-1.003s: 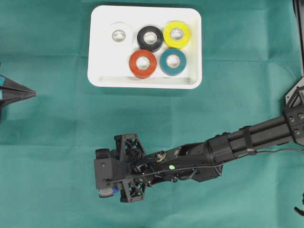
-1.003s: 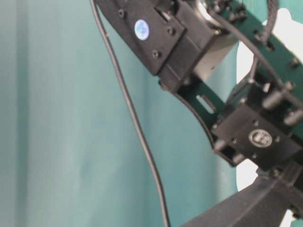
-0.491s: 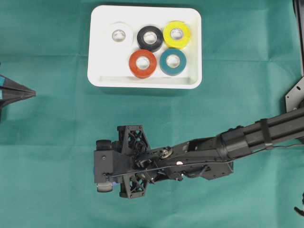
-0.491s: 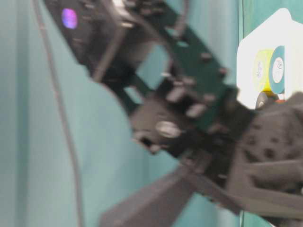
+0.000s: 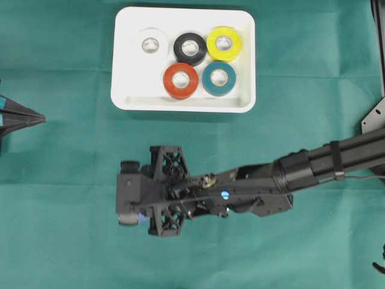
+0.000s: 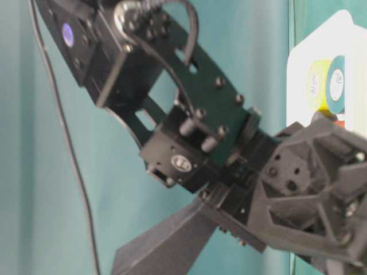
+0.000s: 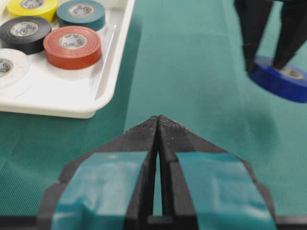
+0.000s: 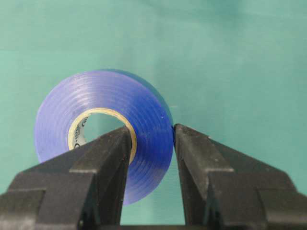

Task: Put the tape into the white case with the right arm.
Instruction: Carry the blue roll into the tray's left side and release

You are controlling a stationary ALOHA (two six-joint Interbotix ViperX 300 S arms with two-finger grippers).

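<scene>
A teal-green cloth (image 5: 66, 198), finely woven and matte, covers the whole work surface. Across it from the right edge reaches the right arm (image 5: 313, 171), all black and jointed, its wrist built of lattice-like brackets, stretched low over the lower middle of the overhead view.

Next in size is the white case (image 5: 132, 99), a shallow glossy plastic tray with rounded corners and a raised rim, lying well apart from the arm near the top of the cloth. It holds five rolls lying flat — a white roll (image 5: 150, 44), a black roll (image 5: 190, 48) and a yellow roll (image 5: 224, 43) in the far row, a red roll (image 5: 181, 80) and a teal roll (image 5: 218, 78) nearer. The left part of the tray floor is bare, which looks like the likeliest spot for one more.

The right gripper (image 8: 151, 136) is clamped on the blue tape (image 8: 103, 129): one pointed finger sits inside the pale cardboard core, the other against the smooth outer wall, pinching the ring's thickness. That grip likely keeps a slick round roll from slipping. In the left wrist view the roll sits tilted, low by the cloth; whether it touches I cannot tell.

The left gripper (image 7: 158, 125) rests at the left edge, its taped fingers pressed together on nothing — out of the way.
</scene>
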